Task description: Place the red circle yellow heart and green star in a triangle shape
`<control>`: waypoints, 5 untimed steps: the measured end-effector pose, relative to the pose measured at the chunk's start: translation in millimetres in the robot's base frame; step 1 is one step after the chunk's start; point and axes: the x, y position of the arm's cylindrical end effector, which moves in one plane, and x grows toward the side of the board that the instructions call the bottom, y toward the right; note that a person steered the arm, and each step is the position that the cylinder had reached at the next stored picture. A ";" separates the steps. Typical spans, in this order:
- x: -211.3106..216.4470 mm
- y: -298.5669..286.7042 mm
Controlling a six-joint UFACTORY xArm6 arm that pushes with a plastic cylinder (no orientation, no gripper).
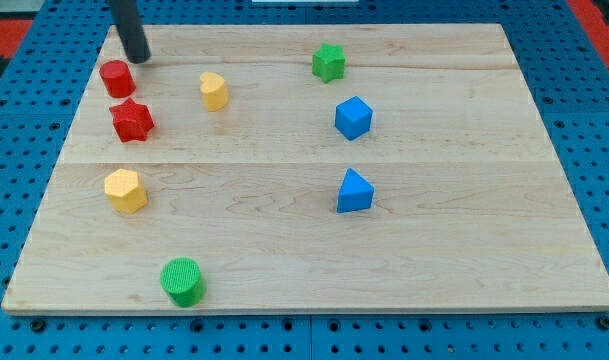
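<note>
The red circle (116, 77) lies near the board's upper left. The yellow heart (214, 90) lies to its right, a short gap away. The green star (328, 62) sits farther right near the view's top. My tip (137, 58) rests on the board just above and to the right of the red circle, close to it; I cannot tell if they touch.
A red star (132, 120) lies just below the red circle. A yellow hexagon (125, 190) sits at the left, a green circle (182, 281) near the bottom edge. A blue cube (352, 117) and a blue triangular block (354, 191) lie right of centre. The wooden board (464, 240) rests on blue pegboard.
</note>
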 end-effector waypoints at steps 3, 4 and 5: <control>80.7 70.0; 126.7 75.2; 123.0 124.4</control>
